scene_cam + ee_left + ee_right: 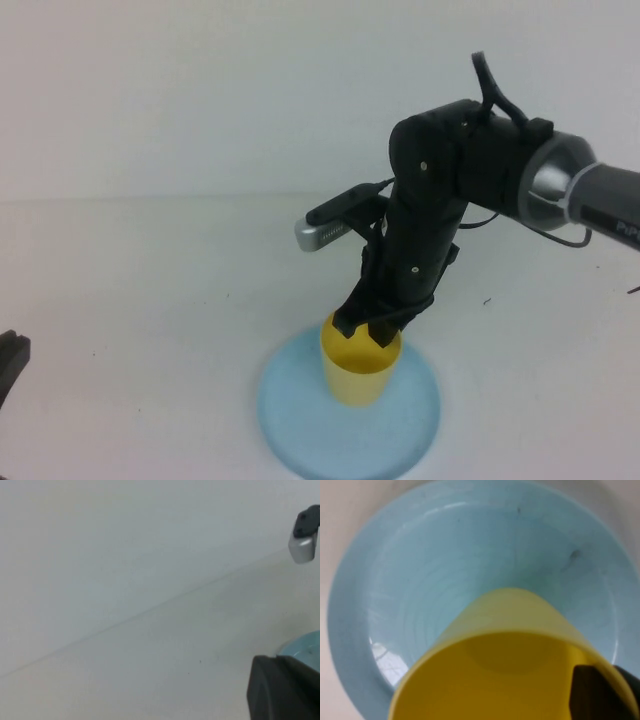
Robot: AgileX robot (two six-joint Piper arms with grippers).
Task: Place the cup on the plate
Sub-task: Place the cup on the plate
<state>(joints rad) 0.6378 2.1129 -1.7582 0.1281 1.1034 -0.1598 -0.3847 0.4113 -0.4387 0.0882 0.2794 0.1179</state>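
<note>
Lab-like setup: bare white table (150, 300), blank white wall (200, 90).

Only one scrap of lettering is legible: "Pi" in white, cut off at the frame's edge, on the grey link of my right arm (610, 205). Nothing else I can see carries any readable text or number.

The right arm reaches in from the right, wrist bent steeply downward. The right end effector (368, 332) points down, fingers clamped across an upright rim. The left end effector (10, 362) sits low at the left edge.
</note>
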